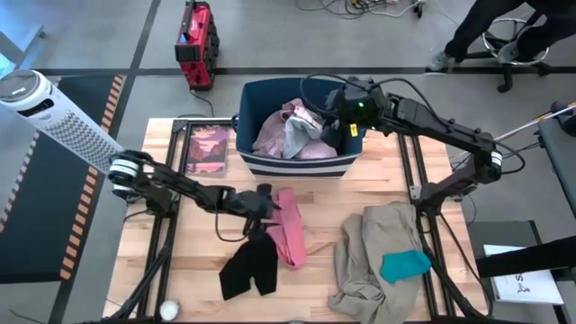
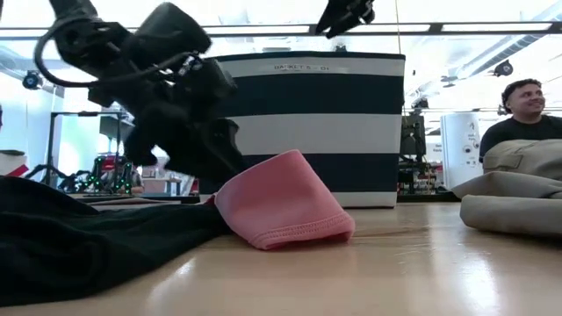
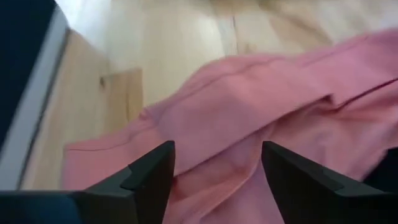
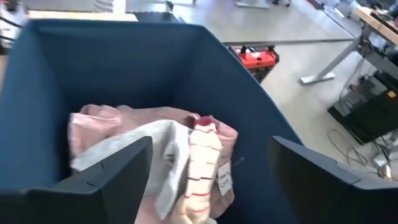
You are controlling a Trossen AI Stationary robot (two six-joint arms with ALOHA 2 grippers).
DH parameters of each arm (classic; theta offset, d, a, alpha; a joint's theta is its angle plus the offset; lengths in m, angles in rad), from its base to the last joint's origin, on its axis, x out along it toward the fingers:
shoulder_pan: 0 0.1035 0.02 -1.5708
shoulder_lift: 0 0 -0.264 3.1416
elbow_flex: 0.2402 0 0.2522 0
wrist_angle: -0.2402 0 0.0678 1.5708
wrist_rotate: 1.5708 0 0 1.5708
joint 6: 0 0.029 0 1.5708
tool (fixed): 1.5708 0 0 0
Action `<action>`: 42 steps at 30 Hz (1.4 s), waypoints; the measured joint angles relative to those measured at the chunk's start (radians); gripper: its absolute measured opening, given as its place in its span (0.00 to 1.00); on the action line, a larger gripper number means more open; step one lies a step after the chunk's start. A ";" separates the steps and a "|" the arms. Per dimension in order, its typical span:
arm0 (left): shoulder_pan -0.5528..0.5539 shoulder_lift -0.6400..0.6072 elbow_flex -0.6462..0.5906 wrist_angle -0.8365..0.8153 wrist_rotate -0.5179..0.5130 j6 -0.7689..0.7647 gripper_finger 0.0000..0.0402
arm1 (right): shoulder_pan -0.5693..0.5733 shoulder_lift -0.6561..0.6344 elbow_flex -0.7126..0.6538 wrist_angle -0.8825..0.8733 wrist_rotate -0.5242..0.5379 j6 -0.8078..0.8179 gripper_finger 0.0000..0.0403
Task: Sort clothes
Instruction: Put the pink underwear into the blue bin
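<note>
A pink garment (image 1: 290, 229) (image 2: 281, 206) lies on the wooden table, next to a black garment (image 1: 250, 268). My left gripper (image 1: 268, 205) (image 3: 214, 152) is open, slanting down over the pink garment's far end, with one finger on either side of a ridge of the cloth. My right gripper (image 1: 335, 126) (image 4: 208, 146) hangs open above the right part of the navy striped bin (image 1: 297, 166). In the bin lie pale pink, grey and striped pieces (image 4: 186, 162). A khaki garment (image 1: 369, 252) with a teal piece (image 1: 405, 265) on it lies at the near right. My left gripper's open fingers (image 3: 155, 171) slant down from the table's left over the far end of the pink garment (image 3: 261, 93), which lies slack on the table. I cannot tell whether the fingertips touch the cloth.
A flat dark book (image 1: 209, 148) lies left of the bin. A small white ball (image 1: 168, 309) sits at the near left corner. Bare wood shows between the pink and khaki garments. A person (image 2: 527, 114) sits beyond the table; a white tower fan (image 1: 54, 112) stands off its left side.
</note>
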 joint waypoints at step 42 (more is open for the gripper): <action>0.069 -0.538 0.213 -0.229 0.000 -0.071 0.00 | 0.329 -0.187 0.002 -0.025 0.054 0.036 0.13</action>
